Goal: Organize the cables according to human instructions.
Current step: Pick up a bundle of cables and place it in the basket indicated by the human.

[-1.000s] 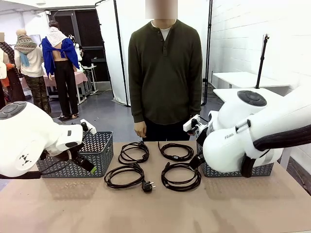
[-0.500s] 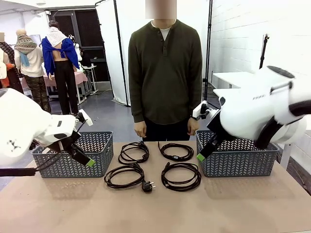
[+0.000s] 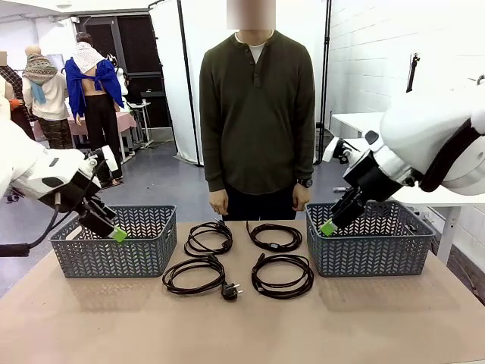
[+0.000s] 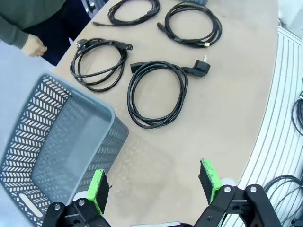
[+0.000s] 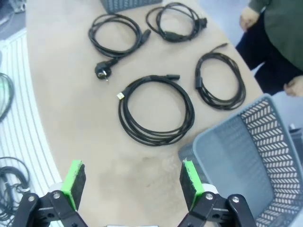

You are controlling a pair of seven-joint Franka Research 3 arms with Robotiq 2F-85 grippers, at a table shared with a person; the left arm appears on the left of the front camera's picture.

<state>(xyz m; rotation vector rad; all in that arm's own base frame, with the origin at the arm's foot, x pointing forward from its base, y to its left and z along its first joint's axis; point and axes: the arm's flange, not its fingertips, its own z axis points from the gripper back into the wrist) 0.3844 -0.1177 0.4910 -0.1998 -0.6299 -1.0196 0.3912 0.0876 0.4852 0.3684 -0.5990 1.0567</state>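
Several coiled black cables lie mid-table between two baskets: back left, back right, front left with a loose plug, and front right. The human stands behind them at the far edge, hands down. My left gripper hangs open over the left basket's front rim, with nothing between its green pads. In its wrist view the left gripper is open above bare tabletop, the nearest cable ahead. My right gripper is open at the right basket's near-left corner. The right wrist view shows the right gripper empty, a cable ahead.
A grey lattice basket stands left of the cables and another stands right; both look empty. The left basket and right basket sit close beside each gripper. Bare tabletop spreads in front of the cables. White tables stand behind at right.
Both arms have lifted and swung outward from the table's middle, uncovering the baskets. The left gripper went up and left, the right up and right. Cables and person stayed put.
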